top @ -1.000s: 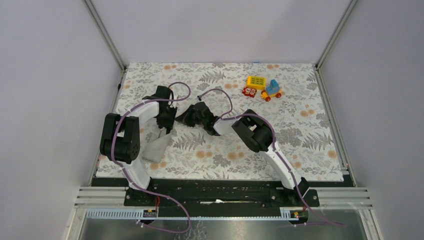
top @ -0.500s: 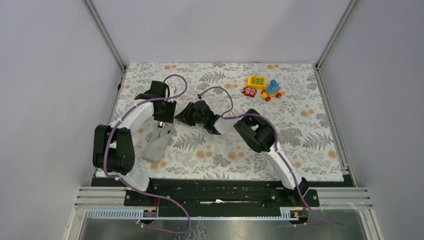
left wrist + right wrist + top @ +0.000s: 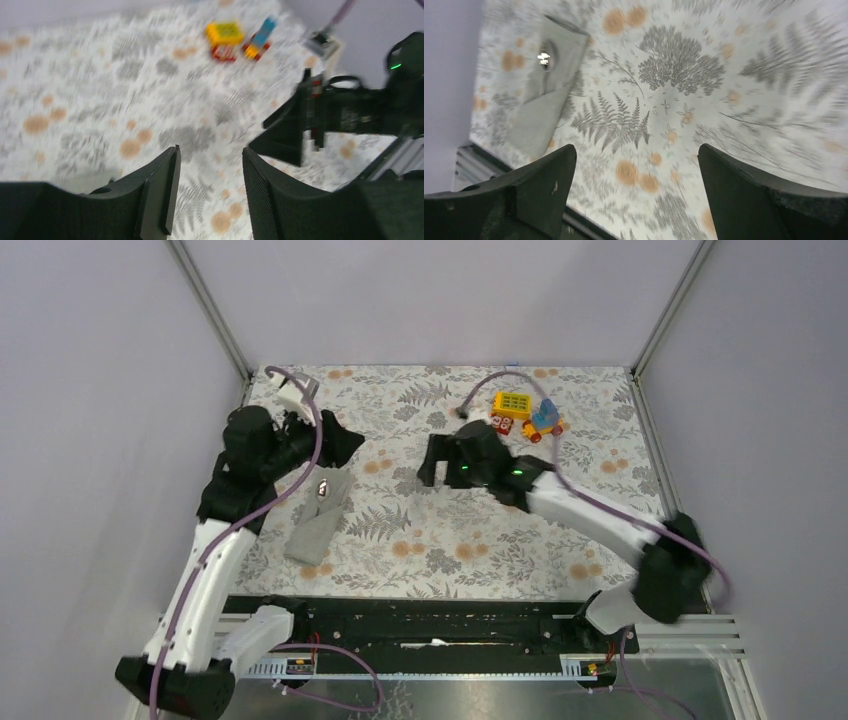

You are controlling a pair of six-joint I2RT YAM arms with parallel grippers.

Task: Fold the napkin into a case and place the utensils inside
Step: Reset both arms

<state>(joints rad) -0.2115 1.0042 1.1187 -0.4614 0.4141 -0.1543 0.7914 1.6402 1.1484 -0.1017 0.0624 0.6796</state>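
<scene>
The grey napkin (image 3: pixel 312 530) lay folded into a narrow case near the left edge of the floral tablecloth (image 3: pixel 450 530), a spoon (image 3: pixel 323 489) bowl glinting at its far end — the left gripper (image 3: pixel 210 156) and right gripper (image 3: pixel 636 150) hung above, jaws parted, holding nothing.

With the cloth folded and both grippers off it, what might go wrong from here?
The shiny silver spoon bowl pokes out of the far end of the folded plain grey cloth napkin; a nudge might slide it out.
Neither the left gripper nor the right gripper holds the napkin, both open, so the loose fold may relax apart.
The left arm's white link passes close beside the napkin; a careless sweep could drag it.
</scene>
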